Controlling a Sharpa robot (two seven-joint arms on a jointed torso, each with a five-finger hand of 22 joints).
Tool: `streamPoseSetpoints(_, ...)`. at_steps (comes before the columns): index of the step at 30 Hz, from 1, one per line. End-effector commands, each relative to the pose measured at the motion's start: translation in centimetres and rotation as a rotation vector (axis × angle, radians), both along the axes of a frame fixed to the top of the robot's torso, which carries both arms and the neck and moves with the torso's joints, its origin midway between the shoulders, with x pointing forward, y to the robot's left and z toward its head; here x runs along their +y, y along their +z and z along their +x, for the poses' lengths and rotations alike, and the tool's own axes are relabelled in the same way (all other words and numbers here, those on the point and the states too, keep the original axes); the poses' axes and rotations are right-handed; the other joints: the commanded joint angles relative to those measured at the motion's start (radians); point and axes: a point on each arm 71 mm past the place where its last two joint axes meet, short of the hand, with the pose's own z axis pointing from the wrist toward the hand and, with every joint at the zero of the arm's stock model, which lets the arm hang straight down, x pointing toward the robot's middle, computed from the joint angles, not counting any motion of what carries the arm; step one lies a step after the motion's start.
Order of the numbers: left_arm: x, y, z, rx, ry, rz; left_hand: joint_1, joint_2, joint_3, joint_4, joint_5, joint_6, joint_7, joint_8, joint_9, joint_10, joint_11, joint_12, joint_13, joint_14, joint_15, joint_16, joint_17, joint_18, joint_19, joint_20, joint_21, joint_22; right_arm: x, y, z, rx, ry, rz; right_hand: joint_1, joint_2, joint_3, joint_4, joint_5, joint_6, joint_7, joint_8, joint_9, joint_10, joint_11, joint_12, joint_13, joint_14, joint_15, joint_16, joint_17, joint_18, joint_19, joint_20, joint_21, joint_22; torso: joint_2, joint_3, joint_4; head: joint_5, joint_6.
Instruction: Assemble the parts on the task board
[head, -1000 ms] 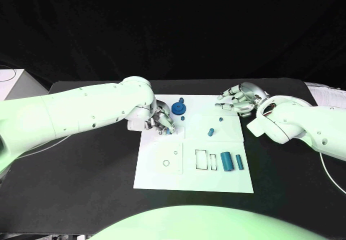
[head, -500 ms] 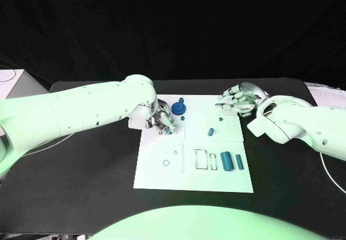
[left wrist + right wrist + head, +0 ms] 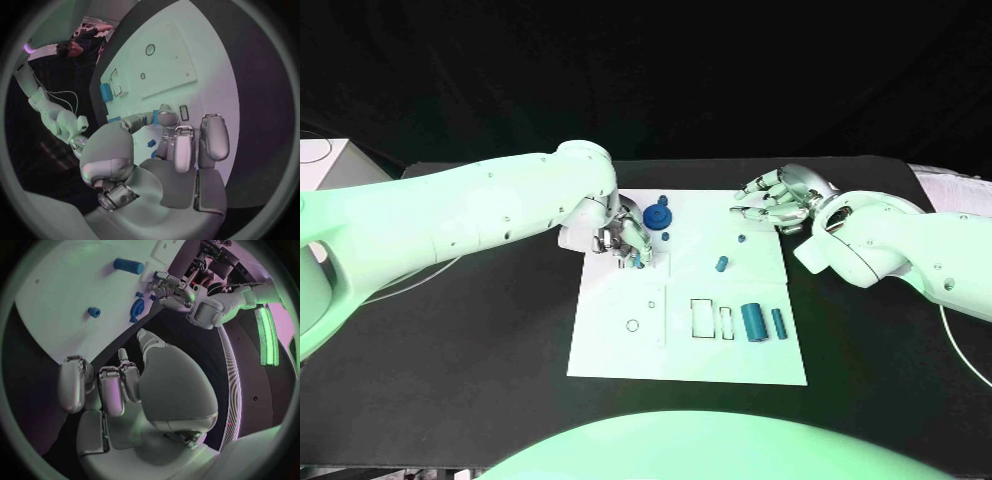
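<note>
Parts lie scattered on the white task board point(image 3: 689, 330), which sits in the middle of the black tabletop point(image 3: 473, 340). From the head view, a blue gear-like part point(image 3: 659, 216) stands near the board's far edge, a tiny blue piece point(image 3: 741, 238) and a small blue peg point(image 3: 723, 264) lie toward the board's right side, and two blue cylinders point(image 3: 762, 322) rest side by side near the right edge, just beside two empty rectangular slots point(image 3: 711, 320). The left hand point(image 3: 623, 238) hovers over the board's far left part with its fingers curled downward, a small blue piece point(image 3: 635, 262) at its fingertips; whether it actually grips that piece I cannot tell. The right hand point(image 3: 776, 206) sits at the board's far right corner, fingers loosely curled in, nothing visible in them. From the left wrist view, the left hand point(image 3: 175, 150) points its fingers down at the board point(image 3: 169, 65), with a blue piece point(image 3: 151, 143) close beside the fingers, the contact itself hidden. From the right wrist view, the right hand point(image 3: 106, 385) has its fingers bent together over the tabletop edge, holding nothing; beyond it lie the gear-like part point(image 3: 135, 310), the peg point(image 3: 94, 311) and a cylinder point(image 3: 129, 265) on the board point(image 3: 62, 295).
</note>
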Motion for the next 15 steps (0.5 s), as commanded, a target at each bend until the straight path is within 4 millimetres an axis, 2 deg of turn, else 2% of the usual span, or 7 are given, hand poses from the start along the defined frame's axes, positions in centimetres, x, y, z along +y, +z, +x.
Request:
streamPoseSetpoints(1, 0.13, -1.82, -0.72, 0.059, -0.028, 0.057, 0.018, 0.015, 0.159, -0.171, -0.003, 0.002, -0.009, 0.001, -0.001, 0.008, 0.001, 0.001, 0.000, 0.099, -0.006, 0.004, 0.254, -0.010, -0.002, 0.004, -0.005, -0.001, 0.15, 0.03, -0.04, -0.006, 0.014, -0.003, -0.008, 0.001, -0.007, 0.000, 0.006, -0.005, 0.001, 0.007, -0.001, -0.003, -0.005, 0.001, 0.105, 0.071, -0.006, -0.005, 0.132, 0.020, -0.002, -0.003, -0.003, 0.093, -0.001, 0.0012, 0.0014, -0.001, 0.000)
streamPoseSetpoints(4, 0.19, -1.87, -0.68, 0.064, -0.030, 0.062, 0.013, 0.009, 0.129, -0.157, -0.005, 0.003, -0.010, -0.003, -0.006, 0.007, 0.001, -0.003, -0.005, 0.099, -0.006, 0.004, 0.254, -0.010, -0.003, 0.005, -0.008, -0.003, 0.14, 0.03, -0.05, -0.006, 0.014, -0.003, -0.008, 0.001, -0.007, 0.000, 0.006, -0.005, 0.001, 0.007, -0.001, -0.003, -0.005, 0.001, 0.105, 0.071, -0.006, -0.005, 0.132, 0.020, -0.002, -0.003, -0.003, 0.093, 0.000, -0.0001, 0.0010, -0.001, 0.000)
streamPoseSetpoints(8, 0.34, -1.90, -0.63, 0.061, -0.030, 0.068, -0.017, -0.017, 0.047, -0.105, -0.010, 0.003, -0.012, -0.007, -0.013, 0.001, 0.001, -0.009, -0.013, 0.097, -0.005, 0.001, 0.248, -0.009, -0.005, 0.007, -0.016, -0.009, 0.11, 0.04, -0.06, -0.007, 0.013, -0.003, -0.008, 0.000, -0.007, 0.000, 0.007, -0.005, 0.001, 0.007, -0.001, -0.004, -0.005, 0.000, 0.104, 0.070, -0.006, -0.006, 0.130, 0.020, -0.002, -0.003, -0.004, 0.093, 0.000, -0.0009, 0.0002, -0.002, 0.000)
streamPoseSetpoints(15, 0.70, -1.90, -0.52, 0.044, -0.028, 0.079, -0.041, -0.040, -0.043, -0.044, -0.015, 0.008, -0.014, -0.011, -0.022, -0.008, 0.000, -0.011, -0.016, 0.096, -0.006, -0.001, 0.245, -0.008, -0.005, 0.006, -0.024, -0.014, 0.05, 0.06, -0.08, -0.008, 0.012, -0.003, -0.008, 0.000, -0.007, 0.000, 0.007, -0.005, 0.001, 0.007, -0.001, -0.004, -0.005, 0.000, 0.104, 0.070, -0.006, -0.006, 0.130, 0.020, -0.002, -0.003, -0.004, 0.093, 0.001, -0.0011, 0.0008, -0.002, 0.000)
